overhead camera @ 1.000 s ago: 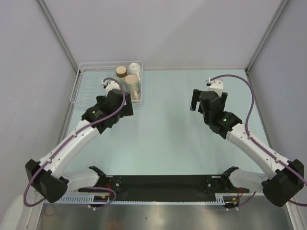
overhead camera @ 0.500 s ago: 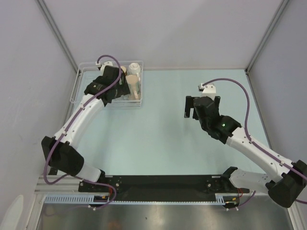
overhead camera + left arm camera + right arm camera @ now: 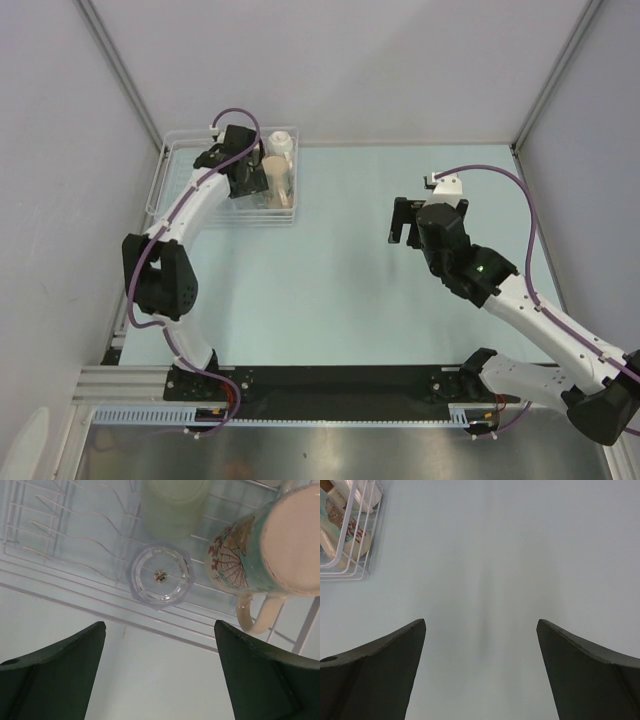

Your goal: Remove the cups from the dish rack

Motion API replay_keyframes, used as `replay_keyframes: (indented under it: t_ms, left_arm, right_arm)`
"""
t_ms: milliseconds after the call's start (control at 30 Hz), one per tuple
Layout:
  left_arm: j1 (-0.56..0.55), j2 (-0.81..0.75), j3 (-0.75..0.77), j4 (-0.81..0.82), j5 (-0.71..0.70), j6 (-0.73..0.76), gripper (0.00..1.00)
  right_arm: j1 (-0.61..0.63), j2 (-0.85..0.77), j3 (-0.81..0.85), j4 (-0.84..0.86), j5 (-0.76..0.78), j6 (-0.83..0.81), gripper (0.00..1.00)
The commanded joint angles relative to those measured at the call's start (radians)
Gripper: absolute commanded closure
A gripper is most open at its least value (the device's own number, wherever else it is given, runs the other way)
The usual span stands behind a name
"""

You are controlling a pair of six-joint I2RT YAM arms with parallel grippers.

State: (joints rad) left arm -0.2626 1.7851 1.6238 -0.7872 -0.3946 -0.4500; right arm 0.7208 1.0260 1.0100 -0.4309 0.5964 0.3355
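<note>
Two arms listed, neither holding anything.

1. Left arm (image 3: 190, 215): I see it stretched far forward along the left side, elbow folded low near the wall, wrist tipped down over the near right part of the clear wire-grid dish rack (image 3: 178, 190).
2. Left gripper (image 3: 160, 625): faces down, dark fingers (image 3: 55, 680) spread wide with nothing between them. It hangs above the rack's near rim.
3. Clear glass cup (image 3: 161, 575): stands in the rack just inside that rim, in line with the gap between the fingers.
4. Pale green cup (image 3: 172, 505): just behind the glass.
5. Beige mug with a painted pattern and a handle (image 3: 280, 540): to the right of the glass, flat end towards my wrist camera.
6. Small white cup (image 3: 281, 143): far right corner of the rack.
7. Right arm (image 3: 520, 300): bent, reaching from the lower right towards the middle.
8. Right gripper (image 3: 480, 622): jaws wide apart over the bare pale blue-green table (image 3: 330, 290), well apart from the rack.
</note>
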Motion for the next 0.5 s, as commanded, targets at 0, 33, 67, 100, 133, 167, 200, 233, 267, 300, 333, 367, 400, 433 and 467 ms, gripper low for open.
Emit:
replay_keyframes:
  t_ms: [0, 33, 67, 100, 133, 167, 200, 233, 267, 300, 333, 367, 400, 433, 467]
  left_arm:
    - [0.040, 0.017, 0.071, 0.037, 0.023, 0.039, 0.04]
    - [0.046, 0.022, 0.074, 0.051, 0.033, 0.043, 0.04]
    - [0.052, 0.031, 0.083, 0.057, 0.043, 0.045, 0.04]
    - [0.062, 0.048, 0.091, 0.062, 0.056, 0.051, 0.04]
    - [0.063, 0.062, 0.100, 0.062, 0.060, 0.054, 0.05]
    - [0.066, 0.071, 0.114, 0.062, 0.065, 0.059, 0.06]
    - [0.069, 0.091, 0.120, 0.063, 0.072, 0.063, 0.07]
    - [0.069, 0.095, 0.123, 0.066, 0.083, 0.065, 0.09]
    - [0.071, 0.102, 0.123, 0.071, 0.089, 0.062, 0.09]
    - [0.071, 0.109, 0.122, 0.078, 0.092, 0.060, 0.09]
    - [0.071, 0.115, 0.122, 0.083, 0.099, 0.059, 0.09]
    - [0.071, 0.122, 0.122, 0.083, 0.103, 0.057, 0.09]
    - [0.071, 0.126, 0.123, 0.085, 0.105, 0.053, 0.09]
    - [0.071, 0.135, 0.122, 0.085, 0.106, 0.048, 0.09]
    - [0.071, 0.138, 0.119, 0.085, 0.114, 0.043, 0.09]
  right_arm:
    - [0.006, -0.001, -0.001, 0.023, 0.020, -0.030, 0.00]
    - [0.006, 0.003, -0.002, 0.030, 0.020, -0.032, 0.00]
    - [0.005, 0.006, -0.004, 0.034, 0.020, -0.038, 0.00]
    - [0.003, 0.012, -0.001, 0.038, 0.020, -0.038, 0.00]
    - [0.003, 0.019, 0.004, 0.046, 0.014, -0.038, 0.00]
    - [0.002, 0.029, 0.009, 0.047, 0.014, -0.036, 0.00]
    - [0.002, 0.035, 0.012, 0.052, 0.010, -0.036, 0.00]
    - [0.002, 0.040, 0.015, 0.054, 0.008, -0.035, 0.00]
    - [0.002, 0.049, 0.016, 0.055, 0.006, -0.035, 0.00]
    - [0.002, 0.052, 0.018, 0.058, 0.003, -0.038, 0.00]
    - [0.002, 0.057, 0.021, 0.060, 0.000, -0.041, 0.00]
    - [0.002, 0.065, 0.022, 0.058, 0.000, -0.041, 0.00]
    - [0.000, 0.069, 0.022, 0.061, -0.001, -0.047, 0.00]
    - [-0.001, 0.072, 0.022, 0.061, -0.003, -0.050, 0.00]
    - [-0.001, 0.080, 0.024, 0.063, -0.001, -0.053, 0.00]
